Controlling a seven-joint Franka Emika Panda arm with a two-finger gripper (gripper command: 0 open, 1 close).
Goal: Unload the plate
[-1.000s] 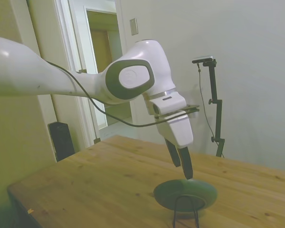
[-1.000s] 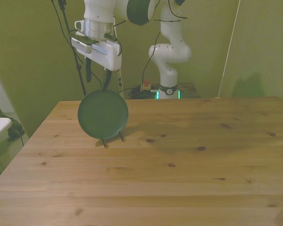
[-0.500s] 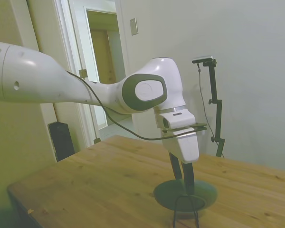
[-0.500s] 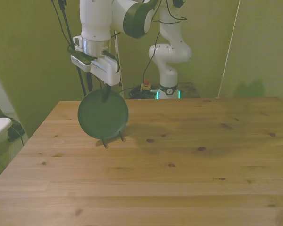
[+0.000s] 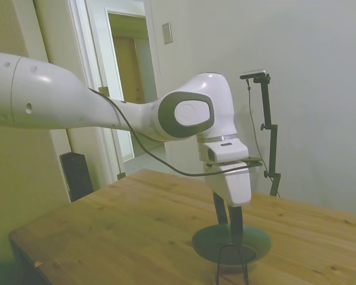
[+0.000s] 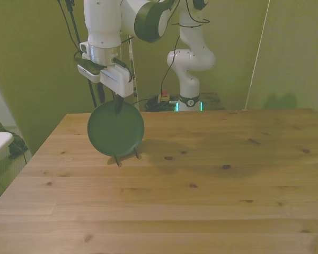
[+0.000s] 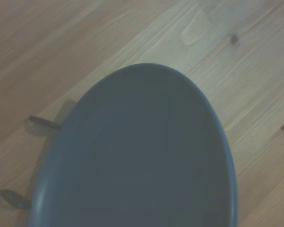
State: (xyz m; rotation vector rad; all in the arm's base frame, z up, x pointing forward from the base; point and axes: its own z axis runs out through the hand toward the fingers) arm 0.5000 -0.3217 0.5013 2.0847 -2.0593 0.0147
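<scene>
The plate [image 6: 115, 128] stands nearly upright in a thin black wire stand [image 5: 232, 265] toward ten o'clock on the desk [image 6: 201, 180] in the front view. Behind it, the gripper [image 5: 228, 228] has come down over the last second, and its fingers [image 5: 235, 225] now straddle the plate's top rim, one in front and one behind. They have not clenched yet. The plate has not moved, so lifting it out remains.

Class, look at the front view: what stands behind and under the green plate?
The plate leans upright on a thin black wire stand; only its two feet show below the rim. The gripper straddles the top rim. The rest of the stand is hidden behind the plate.
</scene>
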